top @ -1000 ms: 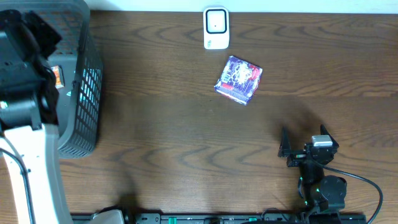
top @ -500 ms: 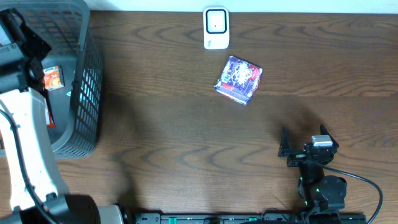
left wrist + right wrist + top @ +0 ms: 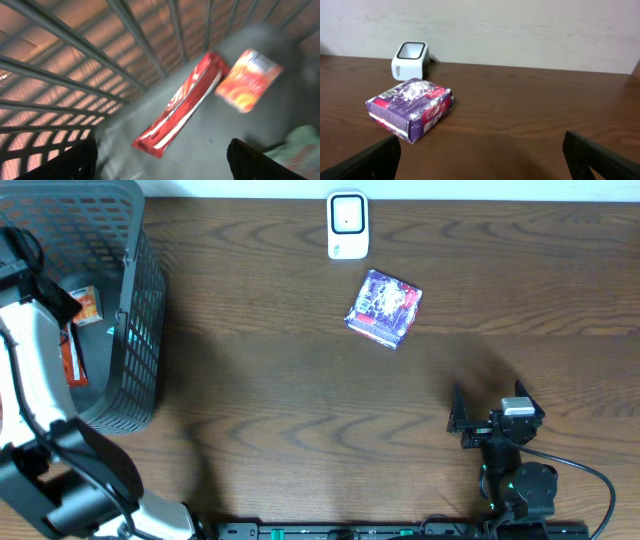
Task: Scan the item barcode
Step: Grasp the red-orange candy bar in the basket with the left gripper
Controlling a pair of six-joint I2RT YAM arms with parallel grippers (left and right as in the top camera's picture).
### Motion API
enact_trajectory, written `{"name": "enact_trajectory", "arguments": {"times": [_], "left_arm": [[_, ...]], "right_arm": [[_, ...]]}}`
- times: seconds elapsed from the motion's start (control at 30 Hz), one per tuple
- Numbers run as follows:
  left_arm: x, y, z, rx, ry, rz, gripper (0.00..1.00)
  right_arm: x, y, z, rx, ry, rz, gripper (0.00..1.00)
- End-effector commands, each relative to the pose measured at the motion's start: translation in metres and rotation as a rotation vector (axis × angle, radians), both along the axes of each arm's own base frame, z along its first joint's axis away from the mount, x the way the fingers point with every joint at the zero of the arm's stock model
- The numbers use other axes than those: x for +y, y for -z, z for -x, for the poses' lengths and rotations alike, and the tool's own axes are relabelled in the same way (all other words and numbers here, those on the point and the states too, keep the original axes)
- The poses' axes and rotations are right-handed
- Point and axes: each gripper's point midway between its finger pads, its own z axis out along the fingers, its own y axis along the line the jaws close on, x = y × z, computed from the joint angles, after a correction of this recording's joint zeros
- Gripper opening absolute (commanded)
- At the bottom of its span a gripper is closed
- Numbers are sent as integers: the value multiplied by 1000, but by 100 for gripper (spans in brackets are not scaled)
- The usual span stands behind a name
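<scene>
Basket (image 3: 140, 310), upper left: holds red packet (image 3: 180, 107) and orange packet (image 3: 248, 80). Left jaws spread above red packet, apparently to pick it. Purple box (image 3: 384, 307) on tabletop (image 3: 260, 380), just below scanner (image 3: 347, 225). Right jaws spread, idle, lower right.

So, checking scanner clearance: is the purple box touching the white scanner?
No, bare table shows between the purple box and white scanner.

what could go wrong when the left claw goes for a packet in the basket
1. The red packet lies flat on the floor of the basket, close to its barred wall. The open left claw might scrape the floor or catch the bars instead of pinching it.
2. The orange packet sits right by the red one's end, so a wide close could take both.
</scene>
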Motion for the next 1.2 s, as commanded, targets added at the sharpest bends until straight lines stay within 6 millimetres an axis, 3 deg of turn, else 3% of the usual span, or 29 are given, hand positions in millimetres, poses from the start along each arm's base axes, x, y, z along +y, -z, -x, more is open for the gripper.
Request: {"name": "enact_trajectory", "arguments": {"times": [0.0,0.13,0.37,0.63,0.8,0.97,1.03,1.1,1.17], "left_arm": [[1,38,4,129,73,30,83],[2,67,4,202,99,59,83],[5,87,-5,202,117,87,81],[23,114,5,224,70,119,79],[4,139,-6,201,191,260,77],[1,159,-1,240,190,294,76],[-1,163,0,247,191,304,56],[-1,163,1,249,190,306,25],[-1,162,1,247,191,304,9]], "right_arm": [[-3,1,0,2,13,8,99],[-3,1,0,2,13,8,99],[-3,1,0,3,13,9,99],[-3,1,0,3,13,9,99],[-3,1,0,3,13,9,99],[-3,1,0,3,13,9,99],[-3,1,0,3,13,9,99],[-3,1,0,3,13,9,99],[-3,1,0,3,13,9,99]]}}
